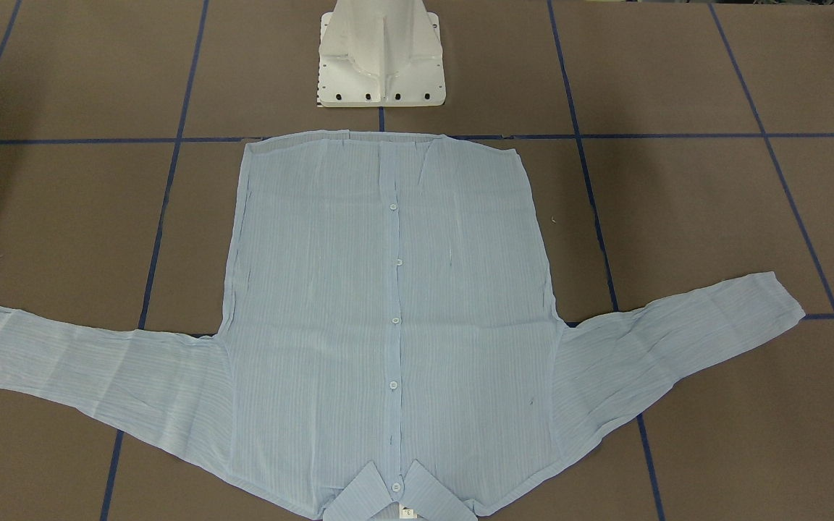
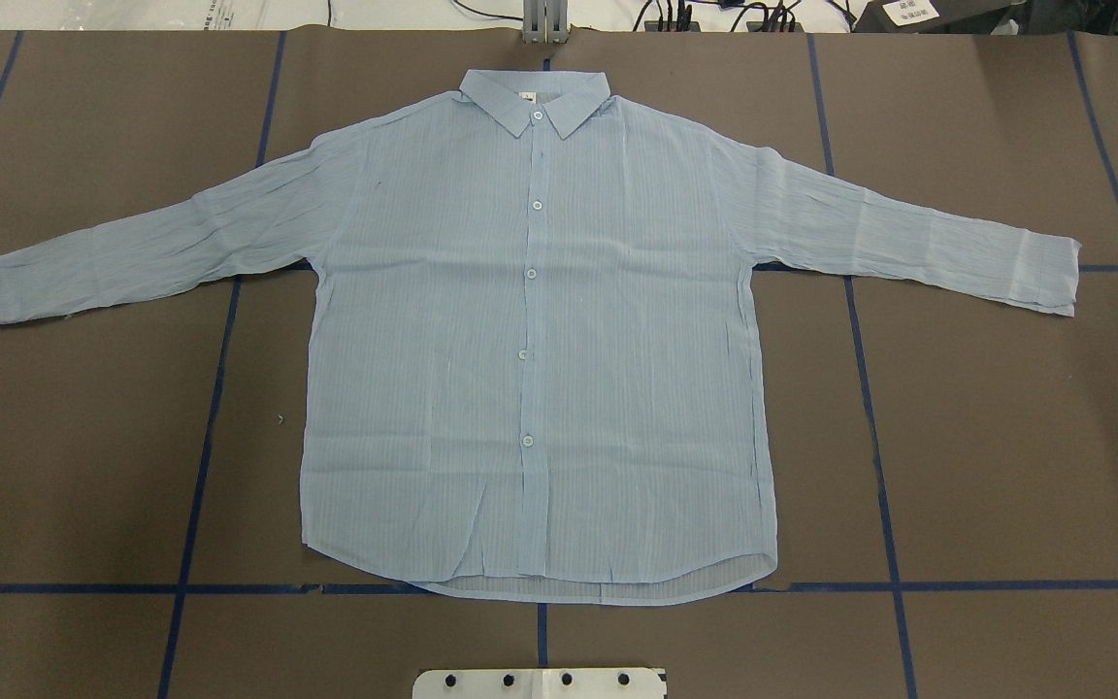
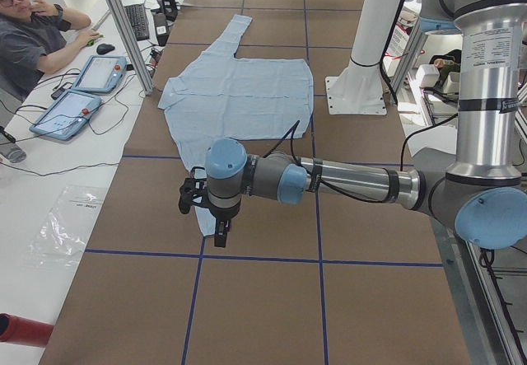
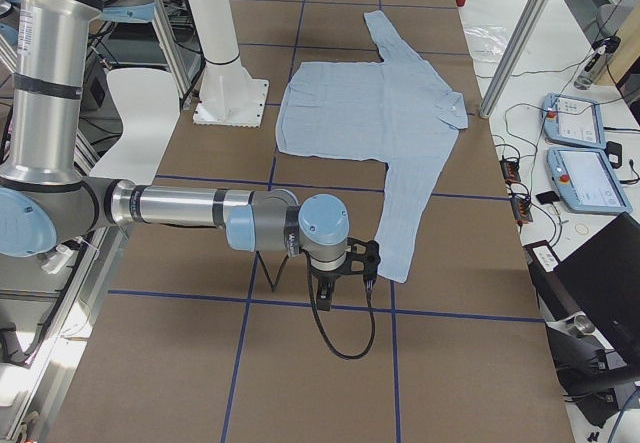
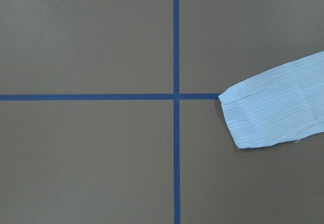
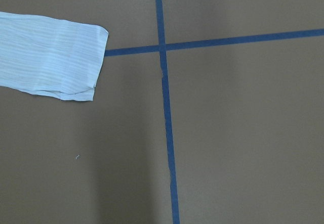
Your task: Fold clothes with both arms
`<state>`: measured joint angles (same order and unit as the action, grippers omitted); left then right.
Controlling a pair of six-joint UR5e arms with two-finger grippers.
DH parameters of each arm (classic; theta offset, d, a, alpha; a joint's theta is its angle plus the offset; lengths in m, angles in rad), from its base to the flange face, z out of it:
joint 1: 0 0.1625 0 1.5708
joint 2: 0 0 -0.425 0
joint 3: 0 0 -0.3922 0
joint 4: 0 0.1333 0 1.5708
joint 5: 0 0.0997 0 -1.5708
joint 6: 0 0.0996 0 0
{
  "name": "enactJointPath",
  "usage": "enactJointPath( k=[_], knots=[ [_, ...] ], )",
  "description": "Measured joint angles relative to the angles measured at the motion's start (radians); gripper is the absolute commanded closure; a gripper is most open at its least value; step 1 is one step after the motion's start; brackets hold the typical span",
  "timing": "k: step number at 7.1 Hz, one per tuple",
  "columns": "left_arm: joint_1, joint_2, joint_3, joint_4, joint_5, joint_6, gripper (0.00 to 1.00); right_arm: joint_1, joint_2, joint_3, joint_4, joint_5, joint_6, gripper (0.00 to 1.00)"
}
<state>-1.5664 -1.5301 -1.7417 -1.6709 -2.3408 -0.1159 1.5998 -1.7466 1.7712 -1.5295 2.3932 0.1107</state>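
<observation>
The pale blue striped shirt [image 2: 530, 340] lies flat and buttoned on the brown table, collar at the far edge from the robot and both sleeves spread out sideways. It also shows in the front view [image 1: 388, 304]. My left arm's gripper [image 3: 193, 195] hovers over the table near the left sleeve's cuff [image 5: 273, 113]. My right arm's gripper [image 4: 360, 259] hovers near the right sleeve's cuff [image 6: 50, 54]. Both grippers show only in the side views, so I cannot tell whether they are open or shut. Neither wrist view shows fingers.
The white pedestal base [image 1: 381, 58] stands at the robot's side of the table, just behind the shirt's hem. Blue tape lines [image 2: 870, 388] grid the table. An operator [image 3: 29, 31] sits beside teach pendants [image 3: 78, 101] beyond the table's far edge.
</observation>
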Motion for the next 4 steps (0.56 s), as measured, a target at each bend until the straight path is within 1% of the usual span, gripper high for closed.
enactJointPath(
  k=[1, 2, 3, 4],
  knots=[
    [0.005, -0.023, 0.004, -0.025, 0.0, -0.003, 0.01, -0.01, 0.029, -0.012, 0.008, 0.005, 0.002, 0.0],
    [0.014, -0.046, 0.017, -0.063, -0.002, -0.003, 0.01, -0.034, 0.061, -0.056, 0.052, 0.021, 0.003, 0.0],
    [0.025, -0.055, 0.041, -0.11, -0.006, -0.004, 0.01, -0.071, 0.108, -0.14, 0.147, 0.041, 0.014, 0.0],
    [0.034, -0.06, 0.06, -0.16, -0.019, -0.014, 0.01, -0.119, 0.168, -0.25, 0.278, 0.054, 0.067, 0.0]
  ],
)
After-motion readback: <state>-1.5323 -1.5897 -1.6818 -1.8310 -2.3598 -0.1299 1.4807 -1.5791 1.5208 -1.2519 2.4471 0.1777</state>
